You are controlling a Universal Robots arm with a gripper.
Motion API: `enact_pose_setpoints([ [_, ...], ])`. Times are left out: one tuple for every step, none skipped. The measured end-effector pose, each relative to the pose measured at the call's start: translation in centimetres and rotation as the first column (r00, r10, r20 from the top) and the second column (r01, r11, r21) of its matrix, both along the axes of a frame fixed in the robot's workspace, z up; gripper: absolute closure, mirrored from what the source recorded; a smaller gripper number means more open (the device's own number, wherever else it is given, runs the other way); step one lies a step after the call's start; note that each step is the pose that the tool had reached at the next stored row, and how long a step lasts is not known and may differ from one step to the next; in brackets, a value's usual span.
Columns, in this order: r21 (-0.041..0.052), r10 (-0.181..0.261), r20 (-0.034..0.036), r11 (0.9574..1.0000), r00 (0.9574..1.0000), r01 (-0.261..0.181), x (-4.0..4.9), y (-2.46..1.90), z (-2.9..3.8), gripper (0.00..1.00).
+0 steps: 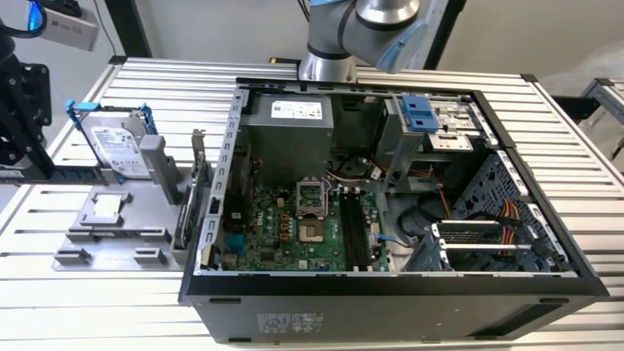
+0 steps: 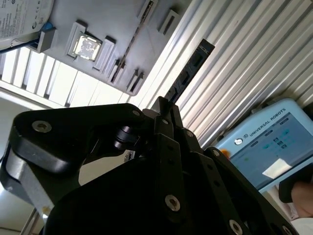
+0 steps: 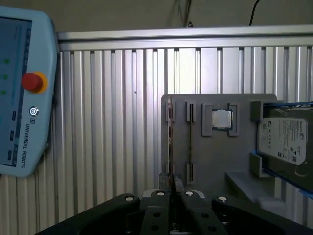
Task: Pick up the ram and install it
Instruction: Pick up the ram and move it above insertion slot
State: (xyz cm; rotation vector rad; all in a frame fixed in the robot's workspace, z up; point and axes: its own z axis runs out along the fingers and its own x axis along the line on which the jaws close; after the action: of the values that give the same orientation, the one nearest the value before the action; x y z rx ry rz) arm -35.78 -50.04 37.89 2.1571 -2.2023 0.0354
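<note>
Just beside the grey tray, over the ribbed table, gripper clamped on one end of the ram, strip edge-on; likely best carried slow, kept straight, not twisted.

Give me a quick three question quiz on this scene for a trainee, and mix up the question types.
1. True or false: the gripper is shut on the ram.
2. Multiple choice: the hard drive sits A) in the gripper, B) on the gray fixture, C) on a teach pendant.
3. Fill in: in the exterior view, the fixture stands to the view's ____ of the computer case.
Key: 1 true; 2 B; 3 left.
</note>
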Motion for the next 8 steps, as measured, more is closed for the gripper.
enact_pose_setpoints([
  [0.0000, 0.000, 0.0000, 1.0000, 1.0000, 0.000, 0.00, 0.00, 0.03, 1.00],
  [0.0000, 0.000, 0.0000, 1.0000, 1.0000, 0.000, 0.00, 0.00, 0.06, 1.00],
  [-0.0001, 0.000, 0.0000, 1.0000, 1.0000, 0.000, 0.00, 0.00, 0.09, 1.00],
  [-0.0001, 0.000, 0.0000, 1.0000, 1.0000, 0.000, 0.00, 0.00, 0.10, 1.00],
  [-0.0001, 0.000, 0.0000, 1.0000, 1.0000, 0.000, 0.00, 0.00, 0.11, 1.00],
  [-0.0001, 0.000, 0.0000, 1.0000, 1.0000, 0.000, 0.00, 0.00, 0.12, 1.00],
  [-0.0001, 0.000, 0.0000, 1.0000, 1.0000, 0.000, 0.00, 0.00, 0.12, 1.00],
  [-0.0001, 0.000, 0.0000, 1.0000, 1.0000, 0.000, 0.00, 0.00, 0.12, 1.00],
])
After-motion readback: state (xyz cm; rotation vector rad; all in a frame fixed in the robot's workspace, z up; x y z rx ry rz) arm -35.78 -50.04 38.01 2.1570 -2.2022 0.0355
